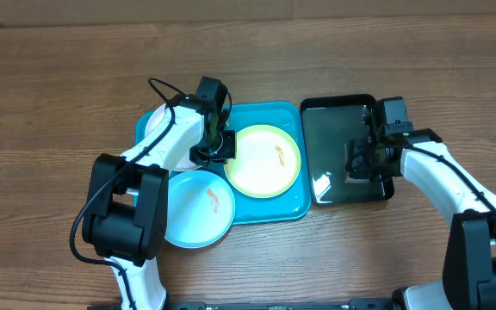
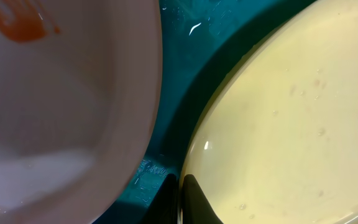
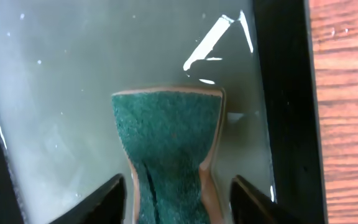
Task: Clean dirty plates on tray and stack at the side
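Observation:
The teal tray (image 1: 275,209) holds a lime green plate (image 1: 261,164) with an orange smear, and a white plate (image 1: 154,126) mostly hidden under my left arm. A light blue plate (image 1: 195,211), also smeared, overlaps the tray's front left corner. My left gripper (image 1: 217,148) is shut, and its tips (image 2: 178,198) sit at the green plate's (image 2: 291,124) rim beside the white plate (image 2: 61,112). My right gripper (image 1: 362,160) is over the black basin, part open around a green sponge (image 3: 166,130) that is creased between its fingers (image 3: 114,196).
The black basin (image 1: 338,101) stands right of the tray and holds cloudy water; its dark wall (image 3: 281,93) is close to the sponge. Bare wooden table (image 1: 58,86) surrounds the tray and basin.

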`<state>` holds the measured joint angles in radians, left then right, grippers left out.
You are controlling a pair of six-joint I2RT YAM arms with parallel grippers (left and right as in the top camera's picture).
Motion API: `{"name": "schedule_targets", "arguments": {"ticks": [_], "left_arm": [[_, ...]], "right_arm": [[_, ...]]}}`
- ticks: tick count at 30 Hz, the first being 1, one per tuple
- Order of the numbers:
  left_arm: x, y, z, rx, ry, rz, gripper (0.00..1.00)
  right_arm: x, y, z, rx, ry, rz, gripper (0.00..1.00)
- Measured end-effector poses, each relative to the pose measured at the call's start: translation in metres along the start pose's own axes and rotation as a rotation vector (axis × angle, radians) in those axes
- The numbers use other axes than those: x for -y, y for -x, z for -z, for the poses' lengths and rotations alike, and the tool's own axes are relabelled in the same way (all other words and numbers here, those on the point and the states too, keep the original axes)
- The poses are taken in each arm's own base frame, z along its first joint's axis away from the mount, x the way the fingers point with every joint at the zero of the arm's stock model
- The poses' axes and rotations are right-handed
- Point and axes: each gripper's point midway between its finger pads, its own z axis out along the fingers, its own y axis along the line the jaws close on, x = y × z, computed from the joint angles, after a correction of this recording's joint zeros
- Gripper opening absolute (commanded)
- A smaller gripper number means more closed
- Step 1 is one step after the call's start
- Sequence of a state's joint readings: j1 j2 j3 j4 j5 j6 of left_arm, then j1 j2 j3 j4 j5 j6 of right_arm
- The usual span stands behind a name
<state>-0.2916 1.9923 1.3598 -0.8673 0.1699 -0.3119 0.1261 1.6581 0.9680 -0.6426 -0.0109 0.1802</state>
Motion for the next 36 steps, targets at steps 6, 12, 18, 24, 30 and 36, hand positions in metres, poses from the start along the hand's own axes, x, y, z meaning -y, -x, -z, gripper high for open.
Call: {"name": "schedule_targets", "arguments": {"ticks": [6, 12, 18, 24, 30, 36], "left_arm": [[0.000, 0.000, 0.000, 0.000, 0.000, 0.000, 0.04], [0.000, 0.000, 0.000, 0.000, 0.000, 0.000, 0.04], [0.000, 0.000, 0.000, 0.000, 0.000, 0.000, 0.04], [0.000, 0.000, 0.000, 0.000, 0.000, 0.000, 0.08], [0.000, 0.003, 0.000, 0.012, 0.002, 0.002, 0.22], [0.000, 0.006, 0.000, 0.025, 0.003, 0.004, 0.05]], "right_arm": [[0.000, 0.000, -0.001, 0.003, 0.000, 0.001, 0.50], [0.001, -0.006, -0.011, -0.032, -0.007, 0.002, 0.50], [-0.001, -0.011, -0.020, -0.055, -0.009, 0.017, 0.33], [-0.001, -0.012, -0.020, -0.060, -0.010, 0.020, 0.14], [0.001, -0.021, -0.011, -0.125, -0.027, 0.026, 0.04], [-0.006, 0.003, 0.007, -0.093, -0.019, 0.029, 0.04]]}}
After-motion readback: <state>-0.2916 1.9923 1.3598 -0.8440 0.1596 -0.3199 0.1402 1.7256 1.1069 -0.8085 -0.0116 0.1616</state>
